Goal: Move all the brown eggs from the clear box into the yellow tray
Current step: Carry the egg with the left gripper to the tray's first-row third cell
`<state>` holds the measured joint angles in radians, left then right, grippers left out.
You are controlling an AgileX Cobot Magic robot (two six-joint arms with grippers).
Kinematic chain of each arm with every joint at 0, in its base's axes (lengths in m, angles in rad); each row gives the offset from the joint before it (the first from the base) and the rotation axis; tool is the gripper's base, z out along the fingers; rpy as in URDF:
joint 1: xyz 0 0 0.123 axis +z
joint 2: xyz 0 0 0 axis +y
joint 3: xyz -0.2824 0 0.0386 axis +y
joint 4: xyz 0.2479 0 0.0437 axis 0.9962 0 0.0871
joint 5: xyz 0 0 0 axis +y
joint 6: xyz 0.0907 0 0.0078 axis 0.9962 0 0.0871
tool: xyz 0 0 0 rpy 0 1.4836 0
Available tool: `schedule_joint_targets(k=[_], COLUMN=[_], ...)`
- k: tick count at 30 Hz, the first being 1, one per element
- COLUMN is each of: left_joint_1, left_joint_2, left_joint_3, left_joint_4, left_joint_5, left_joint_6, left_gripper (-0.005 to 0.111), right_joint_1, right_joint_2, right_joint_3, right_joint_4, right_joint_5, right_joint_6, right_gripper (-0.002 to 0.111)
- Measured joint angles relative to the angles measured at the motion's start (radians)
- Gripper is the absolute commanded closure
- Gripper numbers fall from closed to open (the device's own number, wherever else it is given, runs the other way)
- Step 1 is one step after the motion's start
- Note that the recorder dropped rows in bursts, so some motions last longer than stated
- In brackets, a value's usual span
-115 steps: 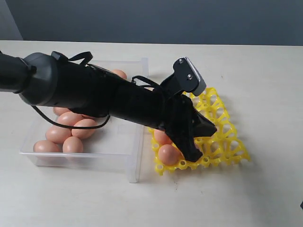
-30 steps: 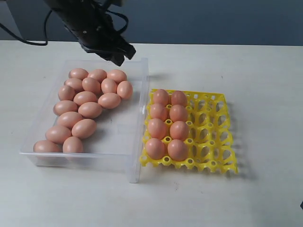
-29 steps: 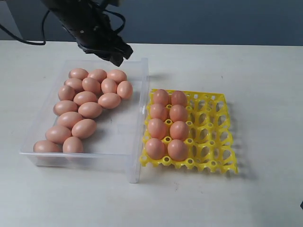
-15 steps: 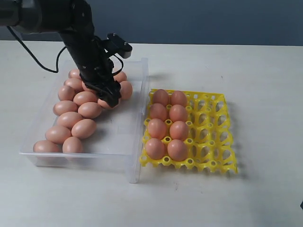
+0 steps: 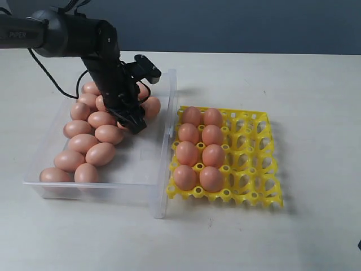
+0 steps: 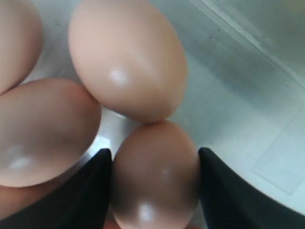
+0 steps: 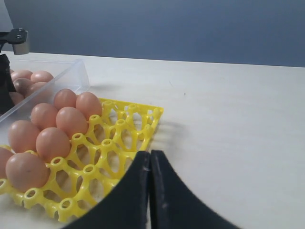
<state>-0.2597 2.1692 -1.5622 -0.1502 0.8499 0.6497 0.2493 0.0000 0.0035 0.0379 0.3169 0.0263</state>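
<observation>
The clear box sits on the left with its brown eggs bunched along its left and far sides. The yellow tray lies just right of it, its two left columns filled and its two right columns of cups bare. The left gripper is down at the right edge of the bunch, its fingers closed against the two flanks of the gripped egg. That egg's long axis runs along the fingers, and its tip touches a neighbouring egg. So the free cups lie rightward, beyond the box wall and the filled columns. The right gripper, pinched together and empty, is held nearly level, well off to the tray's right.
</observation>
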Motion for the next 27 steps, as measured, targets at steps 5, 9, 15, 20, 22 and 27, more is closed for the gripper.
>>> schedule_joint_targets(k=[5, 9, 15, 20, 22, 27], left_joint_1=[0.000, 0.000, 0.000, 0.000, -0.017, -0.143], left_joint_2=[0.000, -0.033, -0.151, -0.267, -0.294, -0.301], left_joint_3=[0.000, 0.000, 0.000, 0.063, 0.123, 0.237], left_joint_4=[-0.002, -0.007, -0.125, -0.614, -0.823, -1.085], left_joint_5=[-0.002, 0.010, 0.024, 0.031, 0.046, 0.050], left_joint_6=[0.010, 0.012, 0.057, 0.378, 0.527, 0.788], left_gripper=[0.099, 0.106, 0.106, 0.106, 0.106, 0.106], right_joint_1=[0.000, 0.000, 0.000, 0.000, 0.000, 0.000], right_joint_2=[0.000, 0.000, 0.000, 0.000, 0.000, 0.000], right_joint_3=[0.000, 0.000, 0.000, 0.000, 0.000, 0.000], right_joint_4=[0.000, 0.000, 0.000, 0.000, 0.000, 0.000], right_joint_5=[0.000, 0.000, 0.000, 0.000, 0.000, 0.000], right_joint_6=[0.000, 0.000, 0.000, 0.000, 0.000, 0.000], right_gripper=[0.107, 0.107, 0.107, 0.107, 0.107, 0.107])
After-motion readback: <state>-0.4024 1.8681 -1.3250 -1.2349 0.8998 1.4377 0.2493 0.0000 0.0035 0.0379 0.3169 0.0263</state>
